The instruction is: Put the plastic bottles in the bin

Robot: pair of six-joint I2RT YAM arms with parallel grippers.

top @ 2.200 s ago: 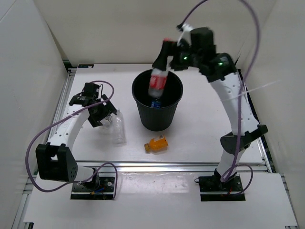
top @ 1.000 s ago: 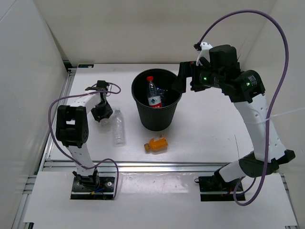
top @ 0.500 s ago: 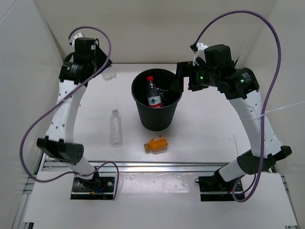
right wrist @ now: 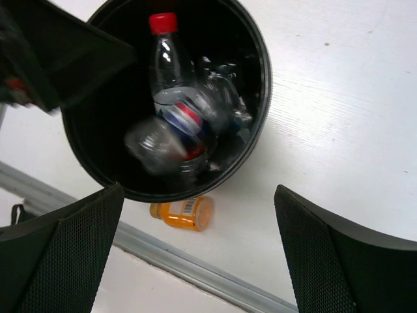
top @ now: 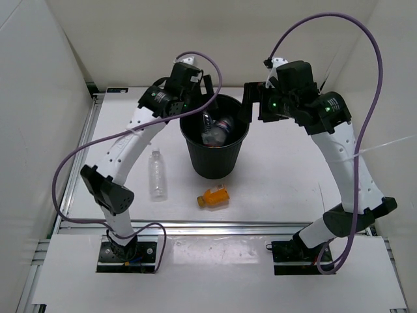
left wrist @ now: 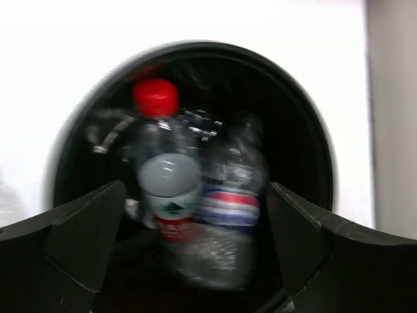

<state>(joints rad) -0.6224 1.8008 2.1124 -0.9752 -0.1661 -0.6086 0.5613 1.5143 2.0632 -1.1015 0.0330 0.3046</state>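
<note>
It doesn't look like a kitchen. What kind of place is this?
Probably a robot lab test bench: a white left arm and white right arm bolted to a white table, plain white walls around it, and a round black plastic bin.

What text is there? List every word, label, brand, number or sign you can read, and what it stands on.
Nothing reads as text.
Red label on the red-cap bottle: blurred, only a dark mark shows.
Blue-and-red label on the clear bottle beside it: blurred.
Barcode sticker on the orange bottle: too small to read.
</note>
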